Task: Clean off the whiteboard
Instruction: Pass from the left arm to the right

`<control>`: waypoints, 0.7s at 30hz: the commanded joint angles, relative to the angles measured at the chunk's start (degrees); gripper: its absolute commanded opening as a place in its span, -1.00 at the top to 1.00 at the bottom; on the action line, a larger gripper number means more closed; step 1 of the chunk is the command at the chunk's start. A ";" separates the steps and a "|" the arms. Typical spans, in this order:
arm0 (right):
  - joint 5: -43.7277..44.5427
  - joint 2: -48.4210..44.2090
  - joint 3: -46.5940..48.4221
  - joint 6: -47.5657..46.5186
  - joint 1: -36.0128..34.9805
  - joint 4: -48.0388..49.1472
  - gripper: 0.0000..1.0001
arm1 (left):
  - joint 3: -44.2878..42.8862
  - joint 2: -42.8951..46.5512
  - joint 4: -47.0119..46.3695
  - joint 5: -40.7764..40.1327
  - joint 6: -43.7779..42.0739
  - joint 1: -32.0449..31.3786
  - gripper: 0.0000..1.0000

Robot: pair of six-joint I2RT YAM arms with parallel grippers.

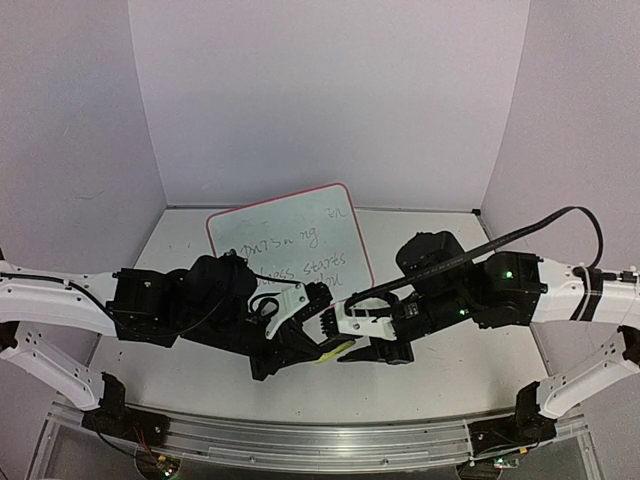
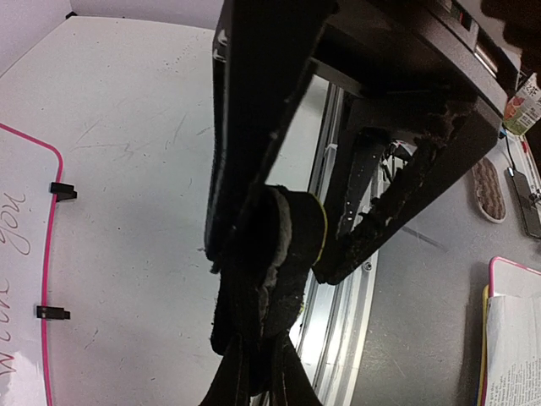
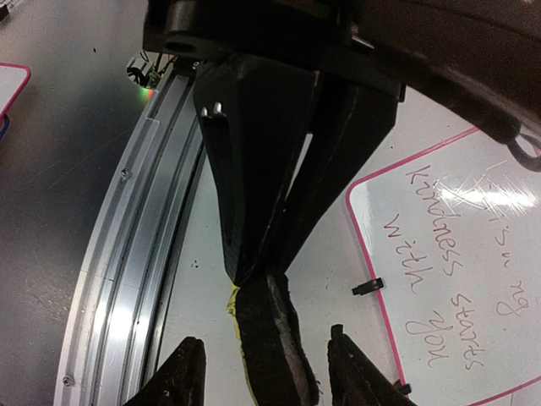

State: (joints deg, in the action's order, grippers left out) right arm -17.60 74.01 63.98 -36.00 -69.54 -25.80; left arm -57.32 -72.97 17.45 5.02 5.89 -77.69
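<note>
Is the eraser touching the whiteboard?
Apart. The right wrist view shows bare table between the eraser, pinched in the left gripper, and the whiteboard.

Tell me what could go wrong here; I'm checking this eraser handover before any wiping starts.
1. The left gripper pinches only the end of the eraser, while the right gripper stands open on either side of it, apparently not touching. An early release could drop it.
2. Both grippers crowd together, so closing may bump fingers.
3. The whiteboard rests on small feet and might slide under wiping.
</note>
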 commanded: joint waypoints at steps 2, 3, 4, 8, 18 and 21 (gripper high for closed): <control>-4.22 -1.88 -1.30 0.46 -0.34 3.92 0.23 | -2.22 1.58 -2.01 1.05 -0.26 0.24 1.00; -4.64 -1.88 -1.36 0.66 -0.34 3.98 0.28 | -2.20 1.59 -1.99 1.05 -0.27 0.25 1.00; -4.95 -1.86 -1.39 0.78 -0.34 4.01 0.34 | -2.22 1.64 -1.98 1.04 -0.27 0.26 1.00; -5.66 -2.02 -1.56 1.29 -0.34 4.61 0.62 | -2.46 1.41 -2.02 1.03 -0.25 0.23 1.00; 2.96 -4.18 -3.47 5.81 -0.32 6.44 1.00 | -0.26 8.34 -3.95 -9.11 2.25 1.62 -0.45; 14.10 -3.79 -2.49 12.63 0.12 8.72 1.00 | 3.11 14.89 -6.89 -13.63 5.50 7.05 -0.89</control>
State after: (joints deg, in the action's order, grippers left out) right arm -16.85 71.62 60.55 -32.06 -69.74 -22.17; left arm -56.67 -67.31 16.62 -0.34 7.41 -76.17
